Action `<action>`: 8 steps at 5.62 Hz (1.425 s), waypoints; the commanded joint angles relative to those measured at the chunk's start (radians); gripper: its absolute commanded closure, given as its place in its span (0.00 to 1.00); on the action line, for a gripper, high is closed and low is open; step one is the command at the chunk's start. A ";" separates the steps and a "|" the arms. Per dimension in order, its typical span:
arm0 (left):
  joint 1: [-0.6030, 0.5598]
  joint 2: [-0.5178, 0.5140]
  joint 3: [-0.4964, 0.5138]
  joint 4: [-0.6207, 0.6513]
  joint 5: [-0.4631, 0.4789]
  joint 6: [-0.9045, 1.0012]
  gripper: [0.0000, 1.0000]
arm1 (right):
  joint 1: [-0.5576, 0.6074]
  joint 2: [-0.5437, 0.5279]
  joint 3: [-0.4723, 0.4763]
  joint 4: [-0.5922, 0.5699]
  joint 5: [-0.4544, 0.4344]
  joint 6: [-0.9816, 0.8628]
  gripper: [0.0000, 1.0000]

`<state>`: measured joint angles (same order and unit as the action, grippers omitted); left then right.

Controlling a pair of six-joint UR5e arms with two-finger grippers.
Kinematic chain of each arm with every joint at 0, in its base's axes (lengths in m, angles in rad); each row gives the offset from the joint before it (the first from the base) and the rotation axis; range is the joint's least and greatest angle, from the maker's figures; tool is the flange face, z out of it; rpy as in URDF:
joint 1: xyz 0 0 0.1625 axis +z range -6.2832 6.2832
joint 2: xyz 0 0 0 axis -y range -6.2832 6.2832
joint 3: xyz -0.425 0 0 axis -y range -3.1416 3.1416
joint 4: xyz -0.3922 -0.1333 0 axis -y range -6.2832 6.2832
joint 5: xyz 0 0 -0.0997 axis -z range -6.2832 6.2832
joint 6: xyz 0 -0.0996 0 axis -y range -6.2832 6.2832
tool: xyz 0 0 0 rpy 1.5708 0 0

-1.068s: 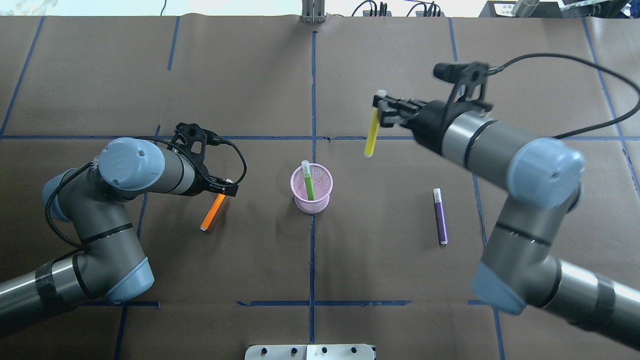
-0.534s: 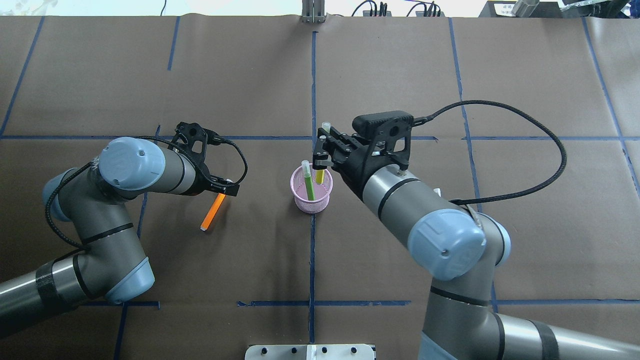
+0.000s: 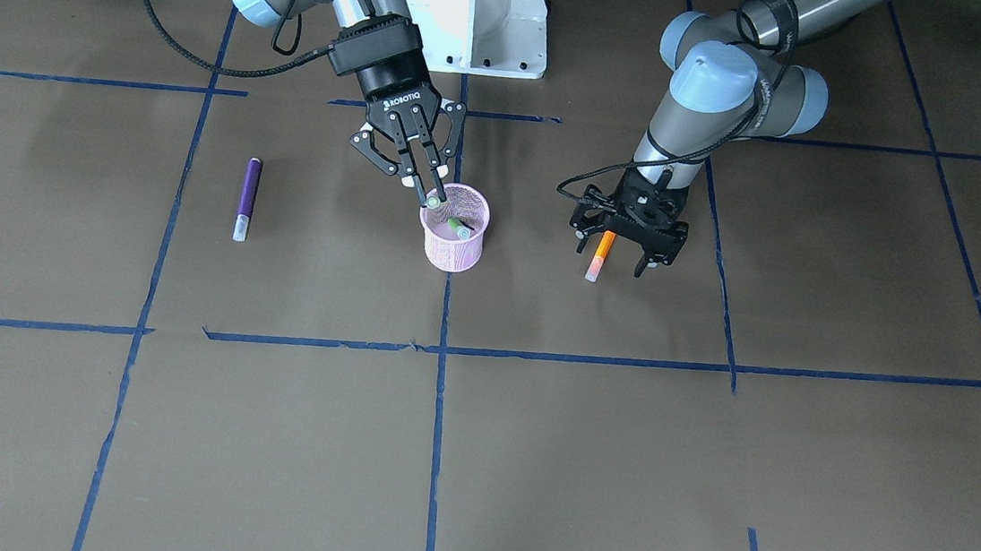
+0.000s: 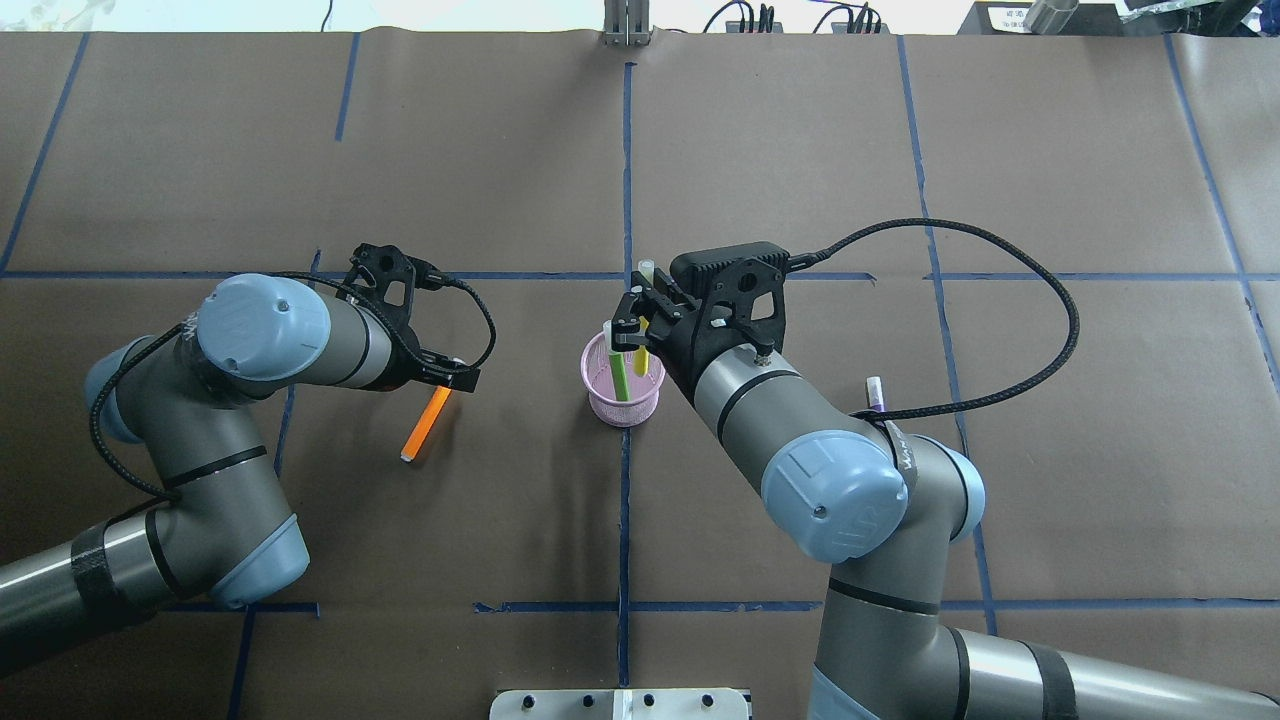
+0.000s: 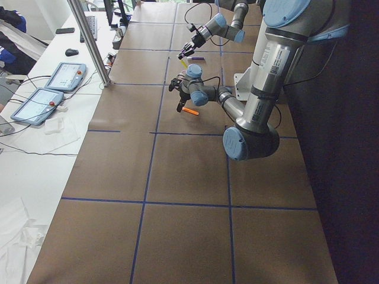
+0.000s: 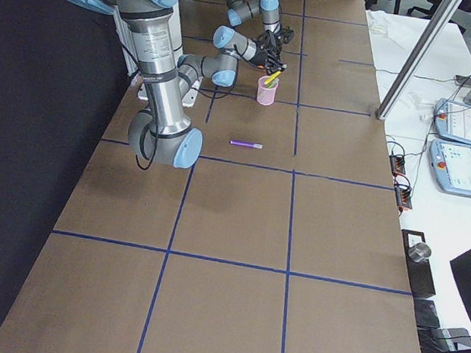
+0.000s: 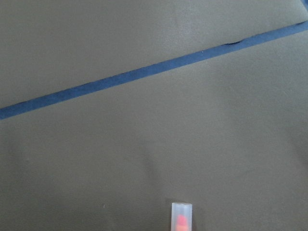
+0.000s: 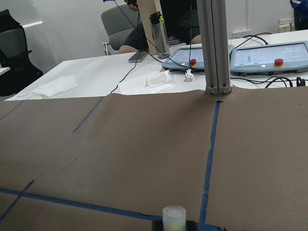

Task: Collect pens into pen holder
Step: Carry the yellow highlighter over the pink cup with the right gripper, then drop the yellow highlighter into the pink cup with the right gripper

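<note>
The pink mesh pen holder (image 4: 622,405) (image 3: 454,250) stands at the table's centre with a green pen (image 4: 617,372) leaning inside. My right gripper (image 4: 632,335) (image 3: 432,198) hovers over its rim, shut on a yellow pen (image 4: 641,362) whose lower end is inside the cup; its pale cap (image 8: 174,216) points up. An orange pen (image 4: 426,424) (image 3: 601,252) lies on the table, and my left gripper (image 4: 455,378) (image 3: 609,260) straddles its upper end, open. The purple pen (image 3: 247,194) (image 4: 876,392) lies flat to the right, mostly under my right arm in the overhead view.
A metal post (image 4: 627,25) stands at the far table edge and a white plate (image 4: 620,703) at the near edge. The right wrist's black cable (image 4: 1000,300) loops over the table. Teach pendants (image 6: 460,124) lie on the desk beyond.
My right arm swung in from the far right with the yellow pen and lowered its tip into the pink holder. The left arm and the orange pen have not moved.
</note>
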<state>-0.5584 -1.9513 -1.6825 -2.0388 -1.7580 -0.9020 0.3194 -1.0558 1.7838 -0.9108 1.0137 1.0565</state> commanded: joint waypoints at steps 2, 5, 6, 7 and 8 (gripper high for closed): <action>0.000 0.000 0.001 -0.003 0.000 0.000 0.08 | -0.026 0.002 -0.032 0.007 -0.032 -0.001 0.01; 0.023 -0.018 0.015 0.002 0.002 0.000 0.08 | -0.010 0.002 -0.001 0.003 0.073 0.000 0.00; 0.028 -0.041 0.045 0.002 0.002 0.000 0.08 | 0.022 -0.003 0.021 -0.060 0.151 0.013 0.00; 0.028 -0.044 0.049 0.002 0.002 0.000 0.09 | 0.099 -0.007 0.084 -0.227 0.334 0.014 0.00; 0.028 -0.043 0.050 0.002 0.002 0.000 0.10 | 0.192 -0.007 0.115 -0.288 0.502 0.014 0.00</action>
<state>-0.5314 -1.9932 -1.6356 -2.0372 -1.7565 -0.9020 0.4293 -1.0618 1.8630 -1.1186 1.3570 1.0697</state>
